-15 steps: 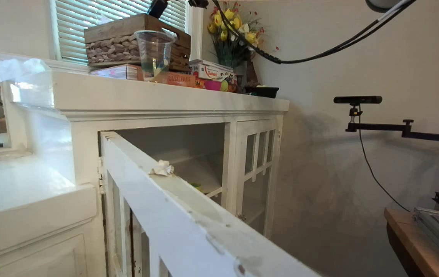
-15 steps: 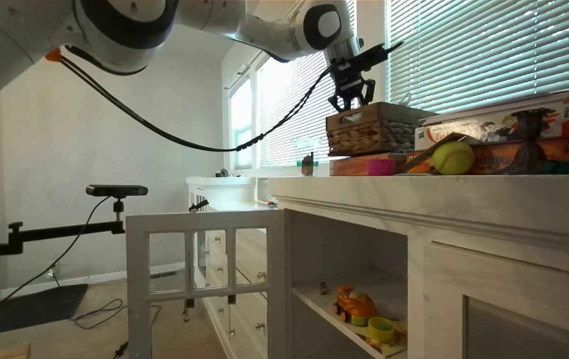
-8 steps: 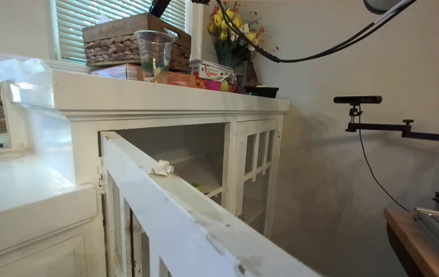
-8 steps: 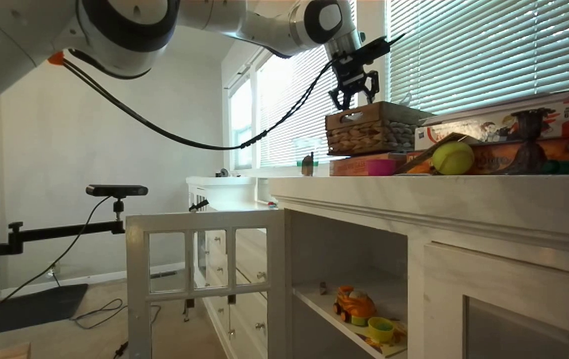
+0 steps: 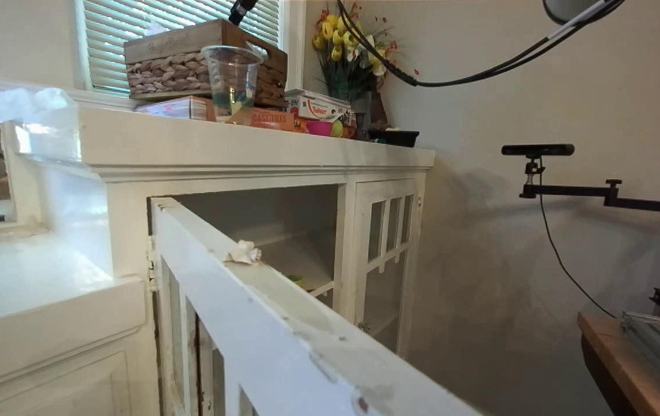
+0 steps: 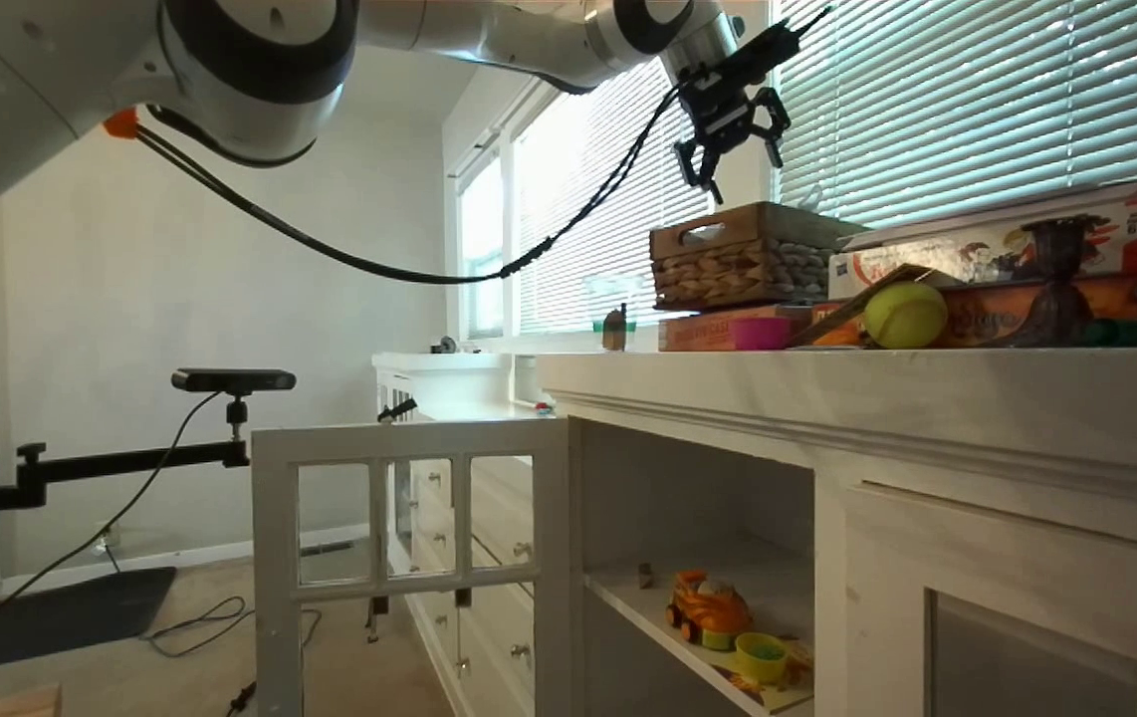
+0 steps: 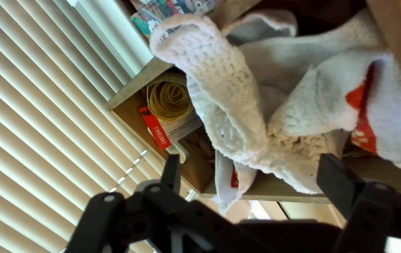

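In an exterior view my gripper (image 6: 748, 181) hangs in the air just above a wooden basket (image 6: 728, 284) with woven sides. Its jaws stand wide apart with nothing between them. The wrist view looks down into the basket, where crumpled white fluffy cloth (image 7: 221, 80) with red patches fills much of the space. One cloth corner droops over the basket's wooden rim. My gripper (image 7: 250, 165) frames that rim from above, apart from the cloth as far as I can tell. Beside the cloth are a yellow coiled strip (image 7: 170, 100) and a red-and-white card (image 7: 156, 130) reading "FOOTBALL".
Window blinds (image 6: 967, 110) are close behind the basket. Along the cabinet top stand a clear cup (image 5: 232, 84), game boxes (image 6: 1017, 239), a tennis ball (image 6: 905, 315) and a pink cup (image 6: 761, 334). Below, a cabinet door (image 6: 409, 438) swings outward; an orange toy (image 6: 713, 607) sits on the shelf inside.
My gripper has risen out of the basket's top, tilted, and shifted slightly toward the blinds. Its jaws have spread wider. The basket and the other things look much the same.
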You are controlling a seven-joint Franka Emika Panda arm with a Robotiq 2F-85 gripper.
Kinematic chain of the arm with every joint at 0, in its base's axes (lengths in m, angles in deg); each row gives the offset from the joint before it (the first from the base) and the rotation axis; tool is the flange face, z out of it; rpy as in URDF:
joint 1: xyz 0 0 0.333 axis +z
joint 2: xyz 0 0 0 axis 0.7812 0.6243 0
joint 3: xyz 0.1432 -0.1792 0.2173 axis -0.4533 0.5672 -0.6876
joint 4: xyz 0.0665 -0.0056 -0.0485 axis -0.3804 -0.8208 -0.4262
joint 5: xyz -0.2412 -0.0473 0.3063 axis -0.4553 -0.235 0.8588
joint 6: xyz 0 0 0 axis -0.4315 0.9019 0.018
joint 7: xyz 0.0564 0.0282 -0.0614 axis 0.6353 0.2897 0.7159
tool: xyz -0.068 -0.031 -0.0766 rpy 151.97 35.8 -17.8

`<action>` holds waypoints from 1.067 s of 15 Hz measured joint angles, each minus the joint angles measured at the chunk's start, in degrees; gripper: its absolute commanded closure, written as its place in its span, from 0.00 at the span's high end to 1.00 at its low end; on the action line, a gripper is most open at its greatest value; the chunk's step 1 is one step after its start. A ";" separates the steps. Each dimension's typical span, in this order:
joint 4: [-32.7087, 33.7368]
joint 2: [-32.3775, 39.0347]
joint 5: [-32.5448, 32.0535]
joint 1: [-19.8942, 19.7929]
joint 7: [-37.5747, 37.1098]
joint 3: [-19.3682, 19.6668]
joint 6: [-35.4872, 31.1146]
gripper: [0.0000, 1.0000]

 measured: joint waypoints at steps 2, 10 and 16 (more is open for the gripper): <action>1.04 1.22 0.00 -0.17 -0.12 0.84 -0.04 0.97; 4.14 6.51 0.00 -0.20 -0.39 3.80 -1.10 0.33; 5.30 7.97 0.00 -0.24 -0.82 4.90 -2.58 0.00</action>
